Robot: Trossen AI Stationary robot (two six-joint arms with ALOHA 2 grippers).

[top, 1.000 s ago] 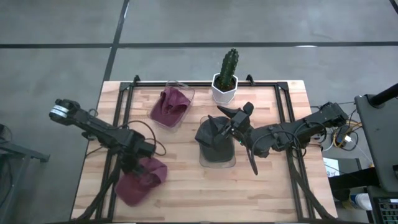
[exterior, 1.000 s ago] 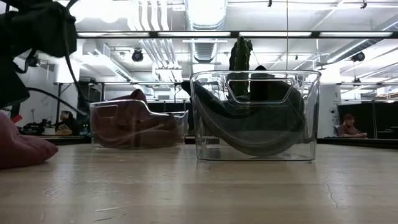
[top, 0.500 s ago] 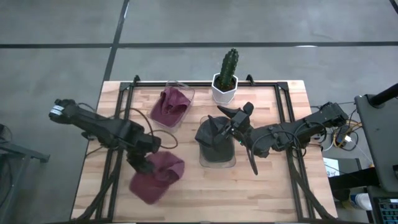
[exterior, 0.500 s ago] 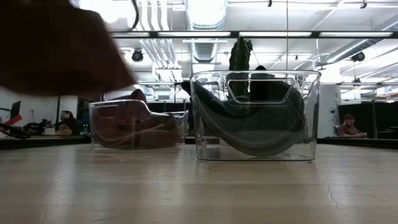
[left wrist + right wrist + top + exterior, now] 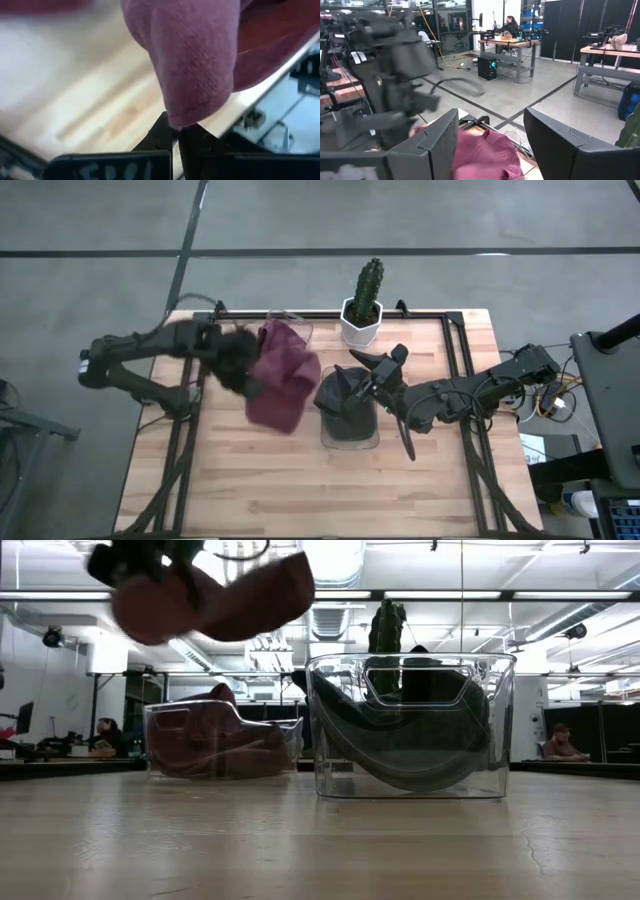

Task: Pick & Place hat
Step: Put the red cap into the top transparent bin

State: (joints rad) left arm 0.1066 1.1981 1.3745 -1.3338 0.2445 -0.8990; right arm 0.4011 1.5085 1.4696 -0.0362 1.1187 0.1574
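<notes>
The left gripper (image 5: 238, 370) is carrying the maroon hat (image 5: 282, 376) high over the table (image 5: 300, 490), fingers (image 5: 160, 136) pinched tight on one edge of the cloth — the wrist view is showing just a fold caught between the tips. The hat is hanging between the two clear bins, near the left bin (image 5: 277, 352), which already has a maroon hat inside.

The right gripper (image 5: 375, 376) is sitting over the second bin (image 5: 350, 420), above the dark hat (image 5: 343, 402) in it, its fingers spread apart and holding nothing.

The risk here, I'd judge, is that thin pinch: the cloth is dangling loose and blurred in mid-swing, so it could be slipping out short of the bin, or draping over the rim instead of dropping inside. It is also passing close to the right arm.

The high view is giving the hat's place over the table; the low view is showing what that one cannot — the hat riding well clear above the bin rims. Only the left wrist view is showing how little cloth the grip has. The cactus (image 5: 367, 288) is standing well behind it all.
</notes>
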